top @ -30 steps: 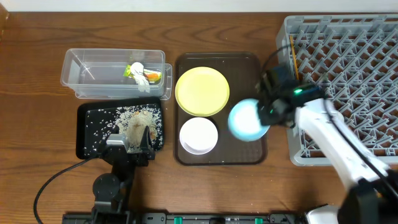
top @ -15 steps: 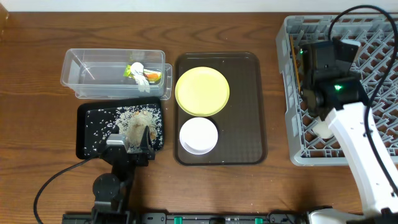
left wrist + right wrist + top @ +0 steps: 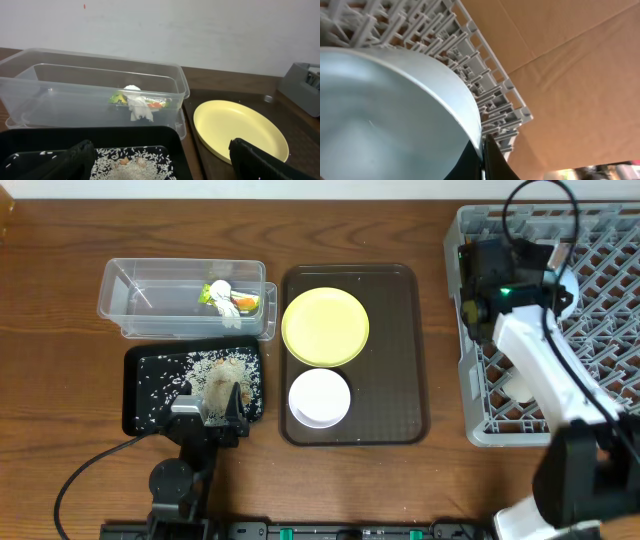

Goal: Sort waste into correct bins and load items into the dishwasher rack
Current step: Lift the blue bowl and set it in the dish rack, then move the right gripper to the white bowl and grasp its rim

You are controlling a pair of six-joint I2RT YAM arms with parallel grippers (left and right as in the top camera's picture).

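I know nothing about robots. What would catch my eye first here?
The big grey dishwasher rack on the right, where the right gripper pinches the rim of a light blue bowl. Mid-table, a bright yellow plate sits on a dark brown tray; left, rice scraps litter a black tray.

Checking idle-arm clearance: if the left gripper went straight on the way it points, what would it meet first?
Probably the near wall of the clear tub, just beyond the black tray under the left gripper. Height is unclear; if low, the rice scraps first.
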